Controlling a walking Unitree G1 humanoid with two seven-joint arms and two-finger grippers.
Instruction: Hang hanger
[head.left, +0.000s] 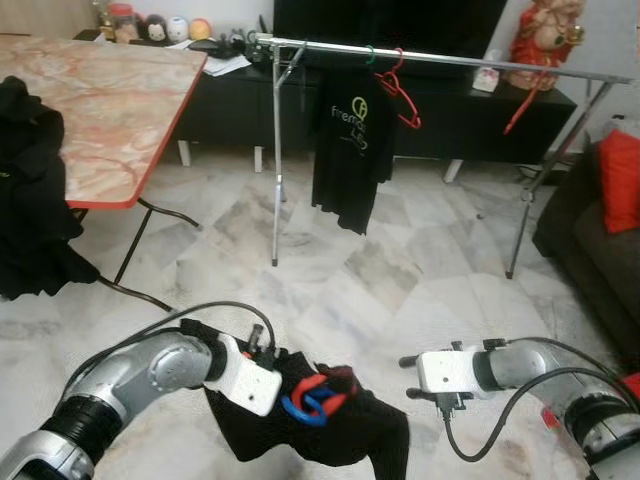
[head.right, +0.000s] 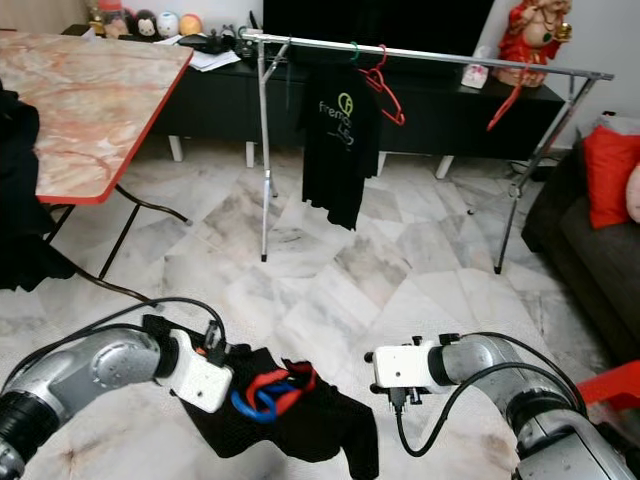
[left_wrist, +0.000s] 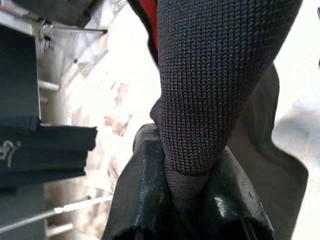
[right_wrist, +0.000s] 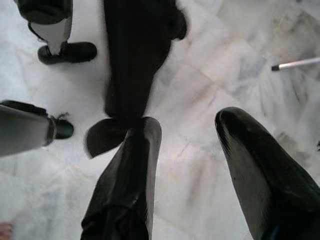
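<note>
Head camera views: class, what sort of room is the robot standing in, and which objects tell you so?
Probably a home living room used for drying laundry: a long black TV cabinet, a dark sofa with a red cushion, and a metal clothes rail holding a black T-shirt over pale marble floor tiles.

Marble floor (head.left: 400, 270) lies open between the two arms and the clothes rail (head.left: 450, 62). On the rail, a hung black T-shirt (head.left: 345, 150) and a red hanger (head.left: 398, 92) just beside it take the left-middle stretch; the bar between that hanger and a second red one toward the right end is bare. The desk (head.left: 110, 110) crowds the left, a dark sofa (head.left: 590, 230) the right.
</note>
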